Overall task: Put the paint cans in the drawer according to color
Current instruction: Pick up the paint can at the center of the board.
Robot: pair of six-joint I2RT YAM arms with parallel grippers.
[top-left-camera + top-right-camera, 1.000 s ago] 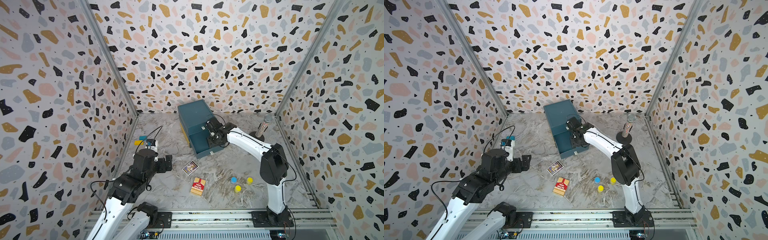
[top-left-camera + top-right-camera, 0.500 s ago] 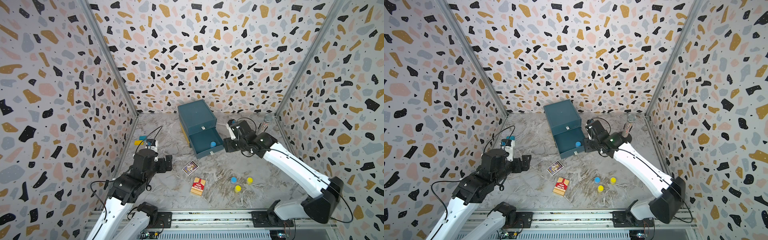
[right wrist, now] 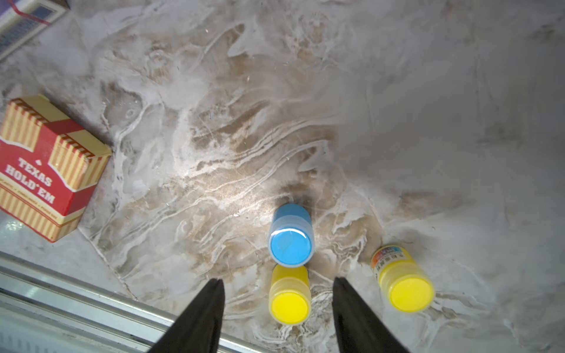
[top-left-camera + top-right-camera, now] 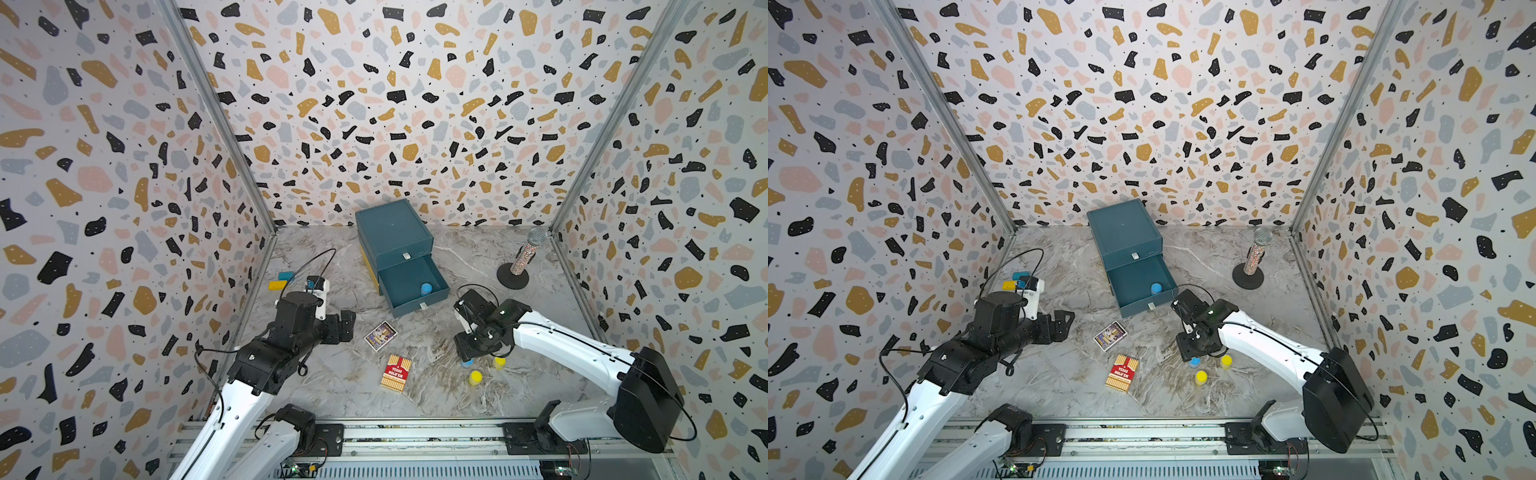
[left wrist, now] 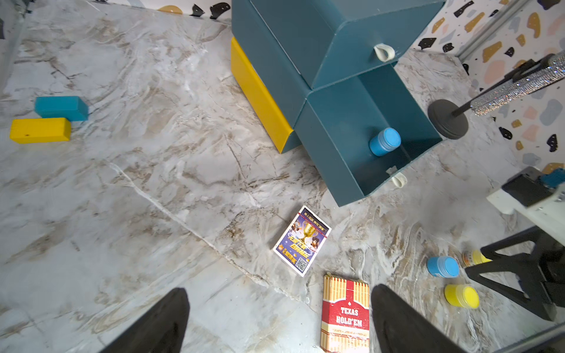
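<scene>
The teal drawer (image 4: 392,232) stands at the back, its lowest drawer (image 4: 409,276) pulled out with one blue paint can (image 4: 426,288) inside. On the floor near the front lie a blue can (image 3: 290,244) and two yellow cans (image 3: 289,301) (image 3: 403,287). My right gripper (image 3: 278,281) points down over them, open. In the right wrist view one yellow can shows between its fingers with gaps either side. In a top view the gripper (image 4: 1192,351) partly hides the blue can (image 4: 1194,362). My left gripper (image 5: 279,293) hovers open and empty at the left (image 4: 347,326).
A red Texas Hold'em card box (image 4: 395,372) and a purple card box (image 4: 380,336) lie between the arms. A glittery microphone on a round stand (image 4: 525,257) is at the back right. Blue (image 4: 286,275) and yellow (image 4: 277,285) blocks sit by the left wall.
My right gripper left the open drawer, where a blue can now sits, and swung forward and down over the cans on the floor. The left arm has moved slightly to the right.
</scene>
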